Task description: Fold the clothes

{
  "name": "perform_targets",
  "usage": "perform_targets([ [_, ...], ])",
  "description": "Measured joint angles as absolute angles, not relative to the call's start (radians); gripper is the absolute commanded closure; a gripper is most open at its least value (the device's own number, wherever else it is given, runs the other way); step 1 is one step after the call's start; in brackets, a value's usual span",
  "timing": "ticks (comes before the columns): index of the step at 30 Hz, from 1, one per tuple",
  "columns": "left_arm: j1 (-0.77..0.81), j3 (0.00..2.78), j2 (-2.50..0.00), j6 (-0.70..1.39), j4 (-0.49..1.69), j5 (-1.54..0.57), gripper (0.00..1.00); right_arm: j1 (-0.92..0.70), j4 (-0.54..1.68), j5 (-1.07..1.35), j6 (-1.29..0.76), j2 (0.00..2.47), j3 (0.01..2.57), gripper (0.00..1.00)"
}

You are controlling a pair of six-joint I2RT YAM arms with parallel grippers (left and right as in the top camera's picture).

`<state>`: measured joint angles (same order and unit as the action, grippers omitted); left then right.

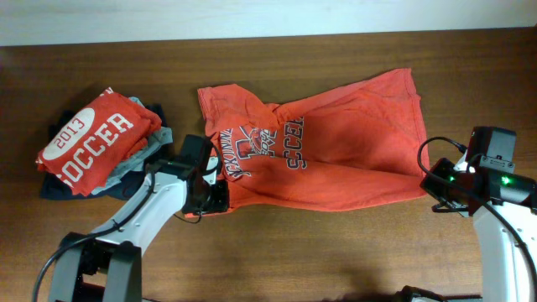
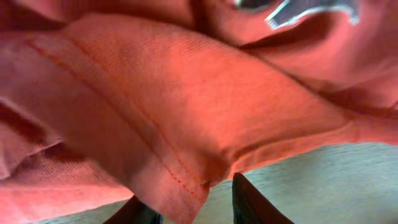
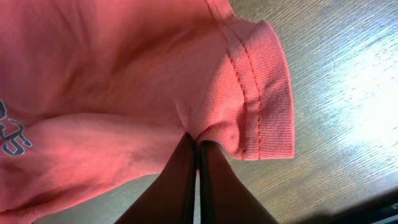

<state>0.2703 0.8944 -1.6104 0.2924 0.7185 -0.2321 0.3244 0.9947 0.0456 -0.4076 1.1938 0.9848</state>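
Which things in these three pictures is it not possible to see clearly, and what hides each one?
Orange T-shirt: chest print crumpled by folds overhead, cut by the top edge in the left wrist view.
Left gripper: left fingertip partly hidden by the orange cloth in its wrist view, under the arm overhead; grip on the hem unclear.
Garments below the red 2013 SOCCER shirt: covered by it, only edges show overhead.

Red "2013 SOCCER" shirt (image 1: 88, 143) atop folded grey and perhaps navy garments (image 1: 126, 170), brown wooden table (image 1: 336, 252)
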Motion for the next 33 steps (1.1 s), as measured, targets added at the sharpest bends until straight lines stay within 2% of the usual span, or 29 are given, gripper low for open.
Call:
perform_targets([
  [28,0.25,0.929,-1.61,0.295,0.725,-0.171,0.63,0.324,0.995,0.046,-0.407,1.194,0.985,0.96],
  [29,0.25,0.929,-1.61,0.296,0.721,-0.17,0.64,0.324,0.995,0.046,-0.407,1.194,0.985,0.96],
  [33,0.25,0.929,-1.61,0.307,0.715,-0.168,0.83,0.324,0.995,0.046,-0.407,1.194,0.985,0.96],
])
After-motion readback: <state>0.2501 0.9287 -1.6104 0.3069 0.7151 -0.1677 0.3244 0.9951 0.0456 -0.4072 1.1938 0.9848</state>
